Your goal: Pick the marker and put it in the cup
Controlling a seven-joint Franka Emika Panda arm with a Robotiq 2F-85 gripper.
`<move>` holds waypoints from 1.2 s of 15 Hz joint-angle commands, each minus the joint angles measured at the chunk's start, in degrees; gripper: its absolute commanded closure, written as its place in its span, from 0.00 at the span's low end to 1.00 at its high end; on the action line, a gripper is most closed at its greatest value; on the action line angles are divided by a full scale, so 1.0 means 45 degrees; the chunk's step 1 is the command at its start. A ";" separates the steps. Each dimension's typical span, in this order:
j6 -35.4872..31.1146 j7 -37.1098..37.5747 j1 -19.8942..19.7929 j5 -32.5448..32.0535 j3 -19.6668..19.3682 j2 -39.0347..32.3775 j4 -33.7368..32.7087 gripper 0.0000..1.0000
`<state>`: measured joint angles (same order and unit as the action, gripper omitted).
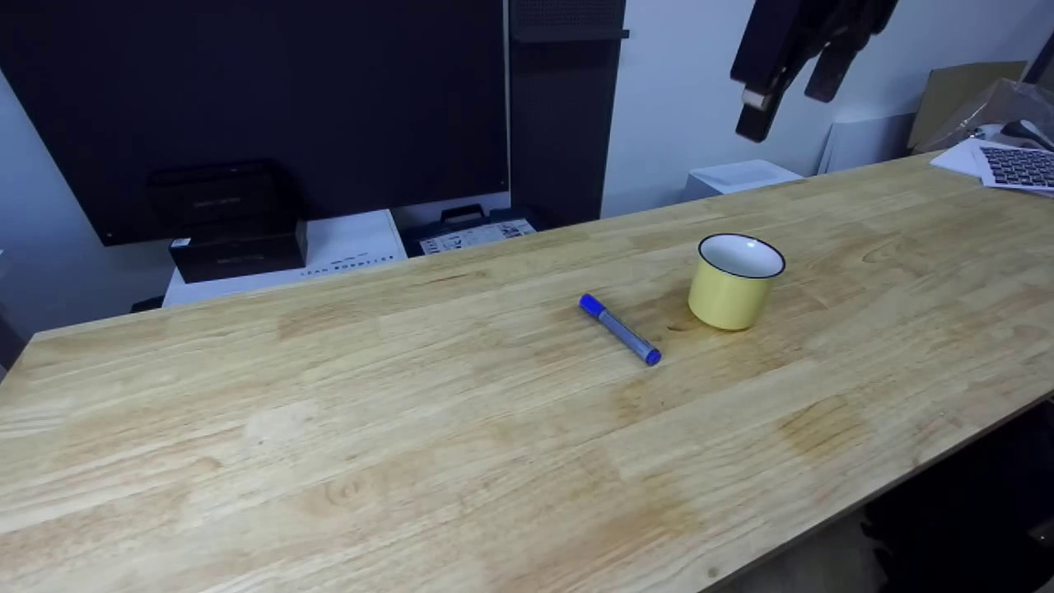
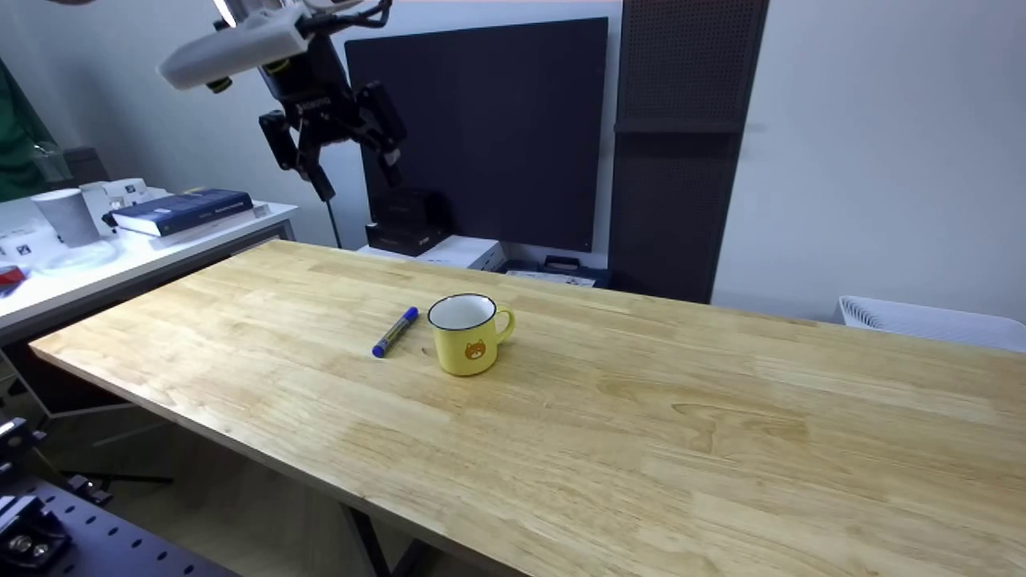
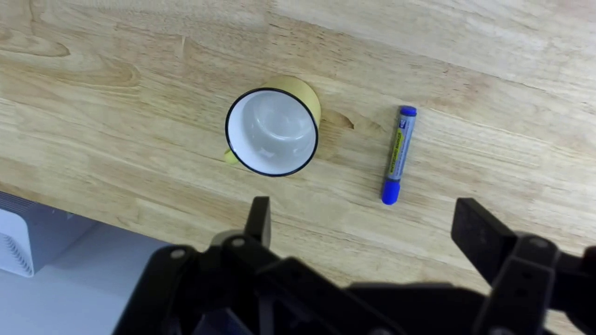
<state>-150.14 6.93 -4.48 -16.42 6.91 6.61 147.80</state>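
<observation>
The blue marker lies flat on the wooden table beside the cup, apart from it. Both also show in an exterior view, the marker left of the cup. The cup is a yellow mug, upright, with a dark rim and a handle. In the wrist view the cup shows a white inside with nothing in it. There the marker lies with its cap toward the jaws. My gripper is open, with nothing between its fingers. It hangs well above the table in both exterior views.
The wooden table has its far edge near a wall with a dark board. A side table with books and a grey cup-like container stands at the left. Papers with a printed pattern lie at the table's far right.
</observation>
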 commanded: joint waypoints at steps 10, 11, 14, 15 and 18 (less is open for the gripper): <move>0.0072 0.2025 0.1168 -0.1667 -0.1110 -0.3084 -0.2001 0.00; -0.0116 0.2123 0.1203 -0.1645 -0.1152 -0.3123 -0.1957 0.00; -0.1499 0.2352 0.1508 -0.0711 -0.1076 -0.3918 -0.2039 0.00; -0.2037 0.2297 0.1662 -0.0229 -0.0975 -0.4286 -0.2108 0.00; -0.3205 0.2182 0.2285 0.0677 -0.1015 -0.5409 -0.2408 0.00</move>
<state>-160.74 16.36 3.41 -16.73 2.61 -12.70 139.12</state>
